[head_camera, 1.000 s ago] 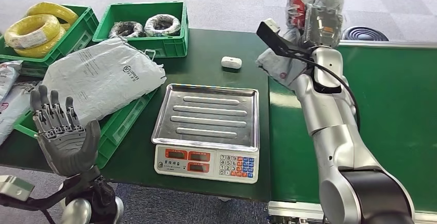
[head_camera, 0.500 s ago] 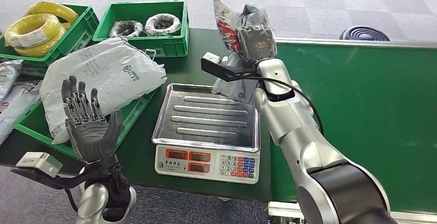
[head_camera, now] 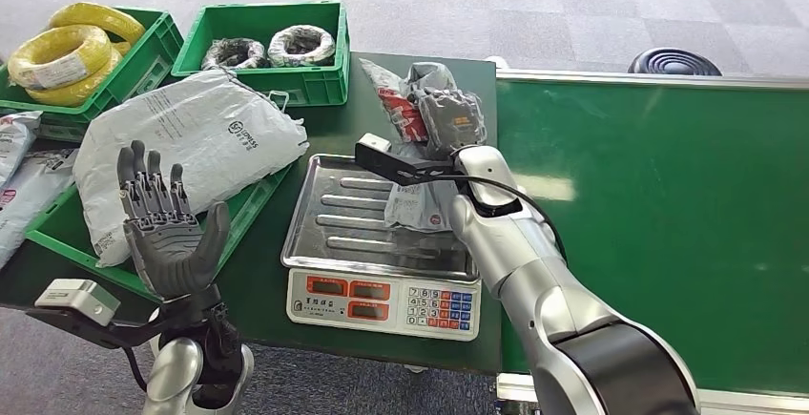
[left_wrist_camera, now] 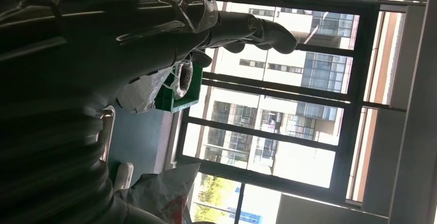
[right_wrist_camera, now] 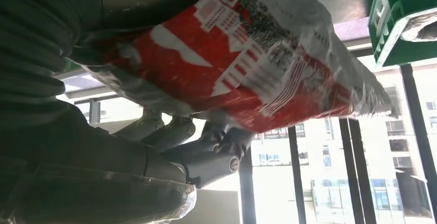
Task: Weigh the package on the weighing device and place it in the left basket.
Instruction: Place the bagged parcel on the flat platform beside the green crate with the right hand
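Observation:
My right hand grips a grey plastic package with red print, holding it over the far right part of the scale's steel tray; the package's lower end hangs down close to the tray. The right wrist view shows the same package against my curled fingers. The scale's display and keypad face me. My left hand is raised palm up with fingers spread, empty, in front of the left green basket. A large white bag lies in that basket.
Two green crates stand at the back left: one with yellow cable coils, one with dark coils. A green conveyor belt runs along the right. More white bags lie at the far left.
My right arm has swung left and down, carrying the package from above the belt's edge to over the scale tray. My left hand moved right earlier, then held still.

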